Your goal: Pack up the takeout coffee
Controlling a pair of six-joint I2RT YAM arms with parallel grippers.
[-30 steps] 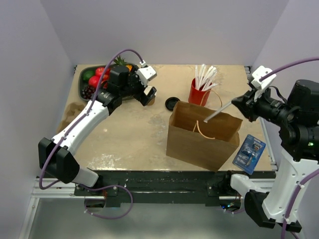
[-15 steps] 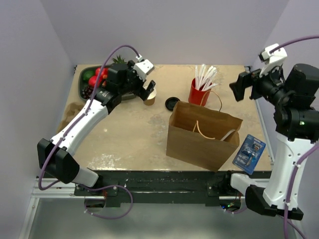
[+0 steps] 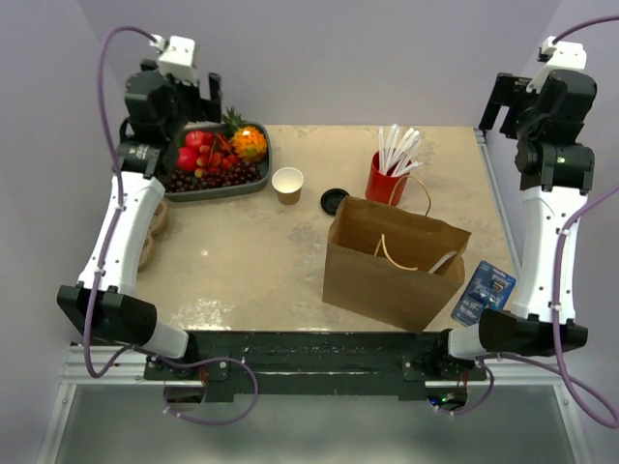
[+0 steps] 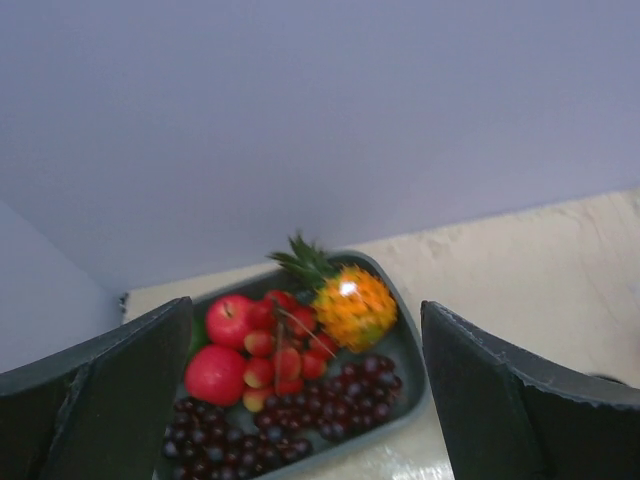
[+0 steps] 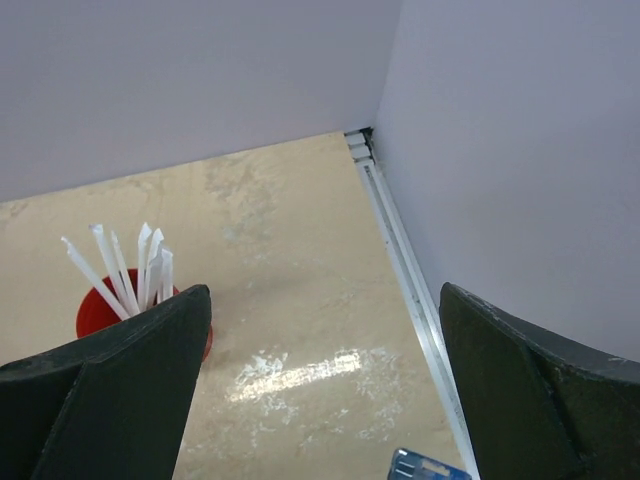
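Status: packing started, as judged from the present layout.

1. Landmark. The open brown paper bag (image 3: 392, 263) stands upright on the beige table (image 3: 242, 261). No cup shows inside it. A white straw shows at its near right inner edge.
2. Task item. The small white paper cup (image 3: 288, 184) with a tan lower band stands upright and uncovered, beyond the bag and to its left, well apart from it. The round black plastic lid (image 3: 335, 200) lies flat between the cup and the bag's far left corner, touching neither.
3. Grippers. The left gripper (image 4: 305, 330) is raised far to the bag's left, jaws spread wide, holding nothing. The right gripper (image 5: 325, 300) is raised beyond the bag's right side, jaws spread wide, holding nothing.
4. Other items. The red cup of white straws (image 3: 387, 179) stands just behind the bag.

Remaining steps, as judged: fit the lid on the cup, grasp the cup, lower it upright into the bag.
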